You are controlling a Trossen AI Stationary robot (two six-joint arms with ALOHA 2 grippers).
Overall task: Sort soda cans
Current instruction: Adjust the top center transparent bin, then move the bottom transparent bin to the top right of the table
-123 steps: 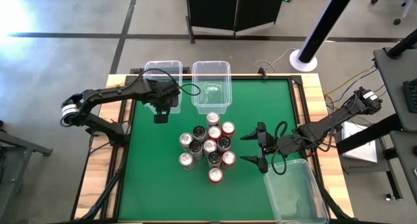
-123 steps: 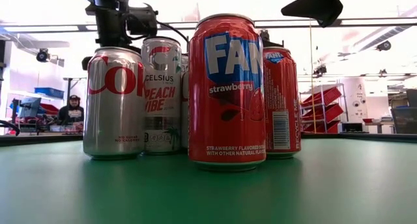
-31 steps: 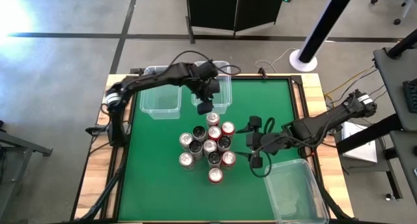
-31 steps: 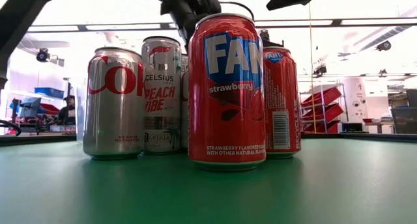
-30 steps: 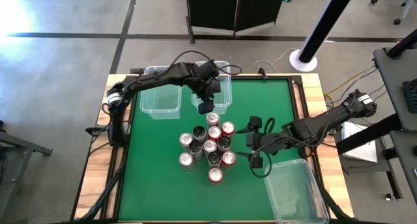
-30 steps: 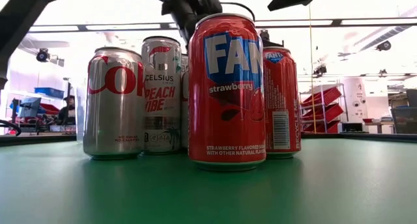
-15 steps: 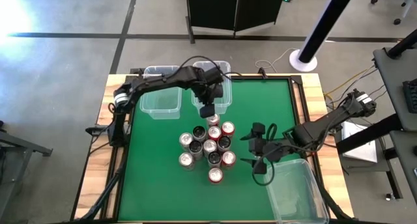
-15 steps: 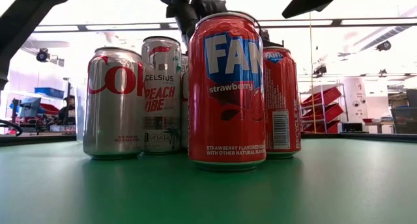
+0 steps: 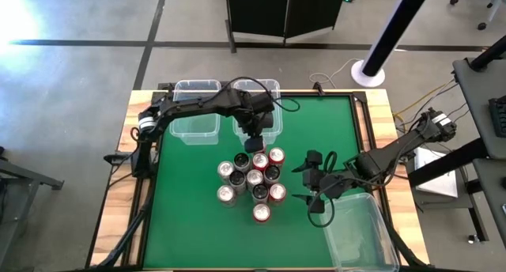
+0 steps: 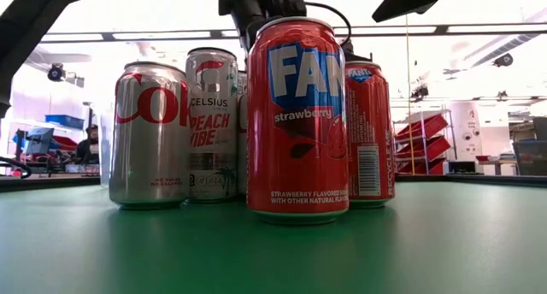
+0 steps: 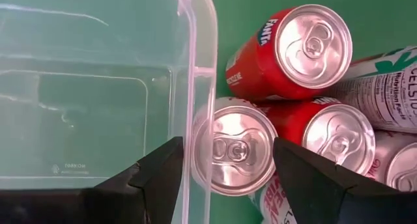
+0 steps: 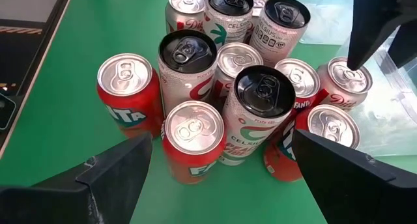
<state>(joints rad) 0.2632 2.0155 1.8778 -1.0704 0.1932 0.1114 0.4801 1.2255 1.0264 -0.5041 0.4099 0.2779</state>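
Several soda cans (image 9: pixel 253 177) stand upright in a tight cluster on the green table, with red, silver and white bodies. My left gripper (image 9: pixel 254 145) hovers open over the cluster's farthest can (image 11: pixel 234 149), beside the near wall of a clear bin (image 9: pixel 257 106). In the left wrist view its two fingers show on either side of that can's silver top. In the low view it (image 10: pixel 269 3) is above the can tops. My right gripper (image 9: pixel 310 185) stands wide open to the right of the cluster, facing the cans (image 12: pixel 221 87), with nothing between its fingers.
Two clear plastic bins stand side by side at the table's far edge, the left one (image 9: pixel 196 110) and the middle one. A third clear bin (image 9: pixel 360 232) lies at the near right corner, just behind my right gripper. Bare green table lies left of and in front of the cans.
My left gripper has come rightward from the near edge of the left far bin and now hangs over the farthest can. My right gripper has drawn back a little toward the near right bin. The cans have not moved.
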